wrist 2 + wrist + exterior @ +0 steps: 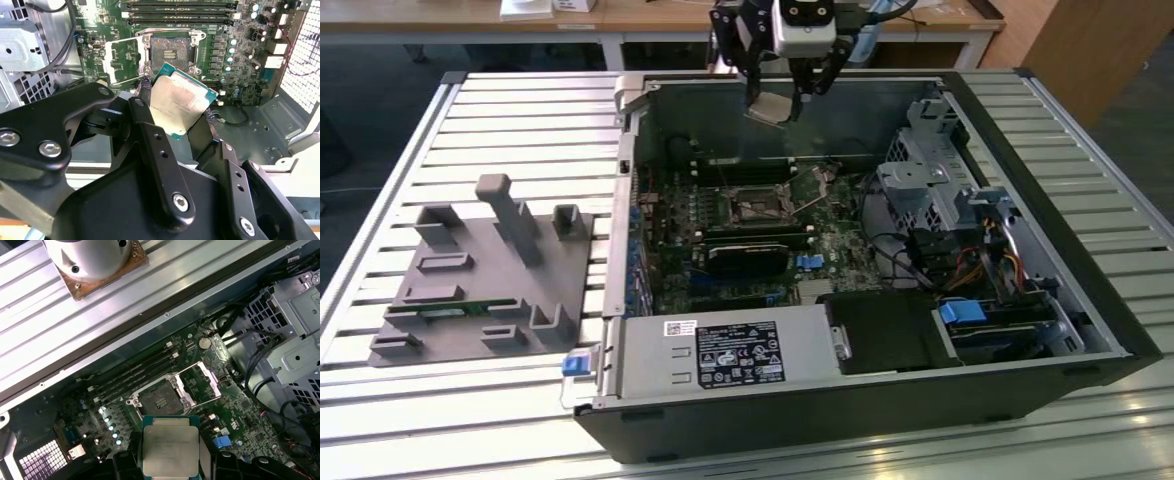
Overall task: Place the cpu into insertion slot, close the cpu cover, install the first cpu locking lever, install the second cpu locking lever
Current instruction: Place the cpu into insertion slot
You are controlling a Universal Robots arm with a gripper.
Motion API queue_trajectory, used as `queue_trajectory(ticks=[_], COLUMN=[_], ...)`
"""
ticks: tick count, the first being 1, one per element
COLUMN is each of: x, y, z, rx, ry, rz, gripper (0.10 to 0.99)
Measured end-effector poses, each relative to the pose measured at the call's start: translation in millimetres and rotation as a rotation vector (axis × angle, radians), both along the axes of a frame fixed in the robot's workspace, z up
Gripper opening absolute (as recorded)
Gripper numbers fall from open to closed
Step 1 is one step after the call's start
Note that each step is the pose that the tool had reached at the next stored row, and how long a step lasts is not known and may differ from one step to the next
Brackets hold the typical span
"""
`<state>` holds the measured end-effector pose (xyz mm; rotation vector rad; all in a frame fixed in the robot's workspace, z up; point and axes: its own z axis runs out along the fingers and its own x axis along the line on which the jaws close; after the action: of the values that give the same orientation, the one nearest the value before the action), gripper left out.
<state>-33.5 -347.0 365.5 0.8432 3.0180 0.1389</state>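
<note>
I have the gripper (pixel 781 97) pinching the cpu (pixel 181 100) by two opposite edges, fingers closed onto it, silvery top facing the wrist cameras. It hangs in the air above the far edge of the open computer case (pixel 1107 335), well clear of the motherboard (pixel 250 415).

The insertion slot (pixel 160 401) sits near the middle of the board, dark and empty. The cpu cover (pixel 201 381) is swung open on its hinge, just beside the slot.

I judge I'm in the first step, carrying the chip to the socket, with cover and levers already swung open. In the second wrist view the chip looks turned relative to the slot's rim. Seating it calls for squaring its edges to the socket and coming down flat, clear of the raised cover.
</note>
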Motion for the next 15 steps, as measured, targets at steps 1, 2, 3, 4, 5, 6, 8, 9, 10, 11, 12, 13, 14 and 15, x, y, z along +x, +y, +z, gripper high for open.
queue_trajectory(ticks=[1,2,3,4,5,6,8,9,10,11,12,13,14,15], x=[0.0,0.0,0.0,0.0,0.0,0.0,0.0,0.0,0.0,0.0,0.0,0.0,0.0,0.0], y=[0.0,0.0,0.0,0.0,0.0,0.0,0.0,0.0,0.0,0.0,0.0,0.0,0.0,0.0], z=[0.0,0.0,0.0,0.0,0.0,0.0,0.0,0.0,0.0,0.0,0.0,0.0,0.0,0.0], rx=[0.0,0.0,0.0,0.0,0.0,0.0,0.0,0.0,0.0,0.0,0.0,0.0,0.0,0.0], ry=[0.0,0.0,0.0,0.0,0.0,0.0,0.0,0.0,0.0,0.0,0.0,0.0,0.0,0.0], rz=[-0.005,-0.011,-0.017,-0.022,-0.027,-0.032,-0.043,-0.049,-0.054,-0.059,-0.064,-0.07,-0.075,-0.08], gripper=[0.541,0.541,0.541,0.541,0.541,0.541,0.541,0.541,0.541,0.541,0.541,0.541,0.541,0.541])
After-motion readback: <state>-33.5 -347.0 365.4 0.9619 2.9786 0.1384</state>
